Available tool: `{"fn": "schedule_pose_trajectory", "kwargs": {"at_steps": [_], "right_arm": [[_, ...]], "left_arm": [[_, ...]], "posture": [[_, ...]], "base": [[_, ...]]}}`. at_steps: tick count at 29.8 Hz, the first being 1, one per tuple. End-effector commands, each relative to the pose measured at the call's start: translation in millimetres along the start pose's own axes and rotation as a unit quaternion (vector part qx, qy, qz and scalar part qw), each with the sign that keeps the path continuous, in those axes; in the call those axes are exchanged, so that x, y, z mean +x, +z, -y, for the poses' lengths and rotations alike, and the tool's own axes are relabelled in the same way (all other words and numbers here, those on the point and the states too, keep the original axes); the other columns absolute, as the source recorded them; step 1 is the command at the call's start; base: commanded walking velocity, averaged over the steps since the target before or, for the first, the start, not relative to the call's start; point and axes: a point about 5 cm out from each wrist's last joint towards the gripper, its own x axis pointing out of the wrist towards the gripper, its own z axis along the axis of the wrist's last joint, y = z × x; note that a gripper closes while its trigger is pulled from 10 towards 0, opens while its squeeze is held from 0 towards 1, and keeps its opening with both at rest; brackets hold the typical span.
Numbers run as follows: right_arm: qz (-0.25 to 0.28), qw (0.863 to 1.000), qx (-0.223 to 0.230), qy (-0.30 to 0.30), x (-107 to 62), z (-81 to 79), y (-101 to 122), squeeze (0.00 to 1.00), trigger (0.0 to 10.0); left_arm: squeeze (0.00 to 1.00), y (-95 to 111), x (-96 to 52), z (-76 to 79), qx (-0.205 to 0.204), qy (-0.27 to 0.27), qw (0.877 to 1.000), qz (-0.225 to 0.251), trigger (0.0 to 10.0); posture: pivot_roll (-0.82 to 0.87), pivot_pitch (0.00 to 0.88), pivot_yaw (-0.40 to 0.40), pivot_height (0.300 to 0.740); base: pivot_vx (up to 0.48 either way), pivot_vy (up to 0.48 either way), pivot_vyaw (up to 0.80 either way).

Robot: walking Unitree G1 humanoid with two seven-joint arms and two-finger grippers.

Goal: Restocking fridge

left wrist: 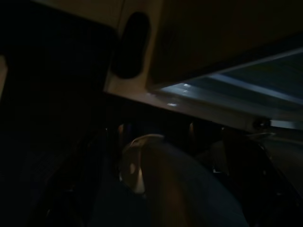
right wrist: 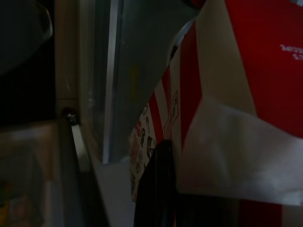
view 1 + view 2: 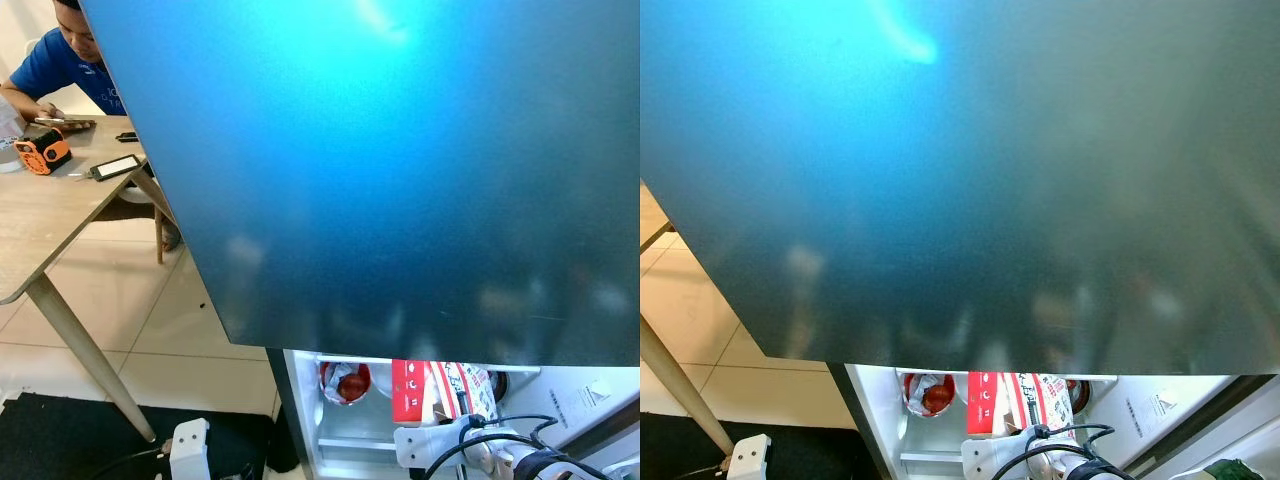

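A pale wooden surface [image 3: 50,215] on slanted round legs fills the upper left of the left eye view, standing on a floor of glossy cream tiles [image 3: 170,335]. A black mat [image 3: 70,435] covers the lower left corner. At the far end of the surface, top left, a seated person in a blue shirt [image 3: 55,65] leans over it. Bright light glares near the top centre.

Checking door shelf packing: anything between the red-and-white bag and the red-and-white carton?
Nothing there. In the left eye view, the red-and-white bag stands right against the red-and-white carton.

Fridge interior [image 3: 350,420] behind blurred door [image 3: 400,170]
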Motion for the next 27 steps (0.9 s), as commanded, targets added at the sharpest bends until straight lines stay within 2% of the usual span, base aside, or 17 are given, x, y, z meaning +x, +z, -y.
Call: {"fn": "schedule_pose_trajectory", "kwargs": {"at_steps": [1, 12, 14, 15, 19, 20, 22, 24, 25, 27], "right_arm": [[0.002, 1.0, -0.01, -0.009, 0.2, 4.2, 2.6, 0.0, 10.0], [-0.007, 0.999, -0.051, 0.002, -0.1, 4.4, -2.4, 0.0, 10.0], [0.002, 0.999, -0.046, 0.007, -0.2, 3.9, -1.0, 0.0, 10.0], [0.017, 0.998, -0.053, 0.017, -0.3, 3.0, 2.2, 0.0, 10.0], [0.021, 0.998, -0.056, 0.021, -0.3, 2.7, 3.2, 0.0, 10.0], [0.022, 0.997, -0.07, 0.024, -0.3, 2.9, 3.6, 0.0, 10.0], [0.022, 0.996, -0.08, 0.026, -0.3, 3.0, 3.7, 0.0, 10.0], [0.023, 0.994, -0.1, 0.03, -0.4, 3.9, 3.4, 0.0, 10.0], [0.023, 0.994, -0.1, 0.03, -0.4, 3.9, 3.4, 0.0, 10.0], [0.021, 0.993, -0.115, 0.029, -0.5, 5.8, 2.9, 0.0, 10.0]], "left_arm": [[0.0, 2.1, 1.4, 3.1, -0.001, -0.006, 1.0, 0.009, 10.0], [0.0, 12.5, 2.7, 4.3, 0.034, -0.03, 0.999, 0.018, 10.0], [0.0, 13.6, 2.9, 4.9, 0.041, -0.035, 0.998, 0.019, 10.0], [0.0, 14.9, 3.4, 7.2, 0.057, -0.046, 0.997, 0.019, 10.0], [0.0, 15.0, 3.6, 8.1, 0.063, -0.05, 0.997, 0.019, 10.0], [0.0, 14.2, 3.9, 10.9, 0.085, -0.064, 0.994, 0.014, 10.0], [0.0, 13.4, 4.0, 12.9, 0.101, -0.074, 0.992, 0.01, 10.0], [0.0, 11.8, 3.2, 15.8, 0.143, -0.097, 0.985, 0.003, 10.0], [0.0, 11.8, 3.2, 15.8, 0.143, -0.097, 0.985, 0.003, 10.0], [0.0, 12.8, 2.1, 15.9, 0.175, -0.109, 0.979, 0.002, 10.0]], "posture": [[-0.06, 0.0, 0.011, 0.706], [-0.07, 0.0, 0.01, 0.672], [-0.07, 0.0, 0.011, 0.667], [-0.07, 0.0, 0.011, 0.657], [-0.07, 0.0, 0.011, 0.652], [-0.07, 0.0, 0.009, 0.647], [-0.07, 0.0, 0.009, 0.642], [-0.07, 0.0, 0.009, 0.632], [-0.07, 0.0, 0.009, 0.632], [-0.07, 0.0, 0.009, 0.623]], "base": [[0.0, 0.0, 0.0], [0.0, 0.0, 0.0], [0.0, 0.0, 0.0], [0.0, 0.0, 0.0], [0.0, 0.0, 0.0], [0.0, 0.0, 0.0], [0.0, 0.0, 0.0], [0.0, 0.0, 0.0], [0.0, 0.0, 0.0], [0.0, 0.0, 0.0]]}}
